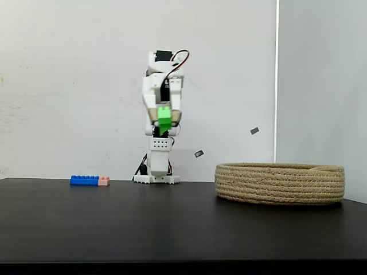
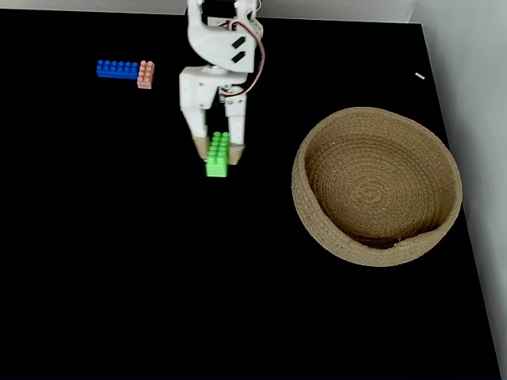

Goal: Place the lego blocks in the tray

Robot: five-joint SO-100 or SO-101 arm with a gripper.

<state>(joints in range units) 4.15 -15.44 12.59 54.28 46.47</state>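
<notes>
Hand (image 1: 164, 121) grips green brick (image 1: 164, 119), tray (image 1: 280, 183) well apart

The white arm (image 1: 159, 132) stands upright in the middle of a fixed view, its base low and its upper links folded forward toward the camera. The gripper (image 1: 164, 119) hangs above the base, raised off the table, its two tan-tipped fingers closed on the green brick (image 1: 164, 120). In the top-down fixed view the gripper (image 2: 216, 152) points toward the bottom of the frame, the green brick (image 2: 217, 155) clamped between its fingers (image 2: 199, 146).
</notes>
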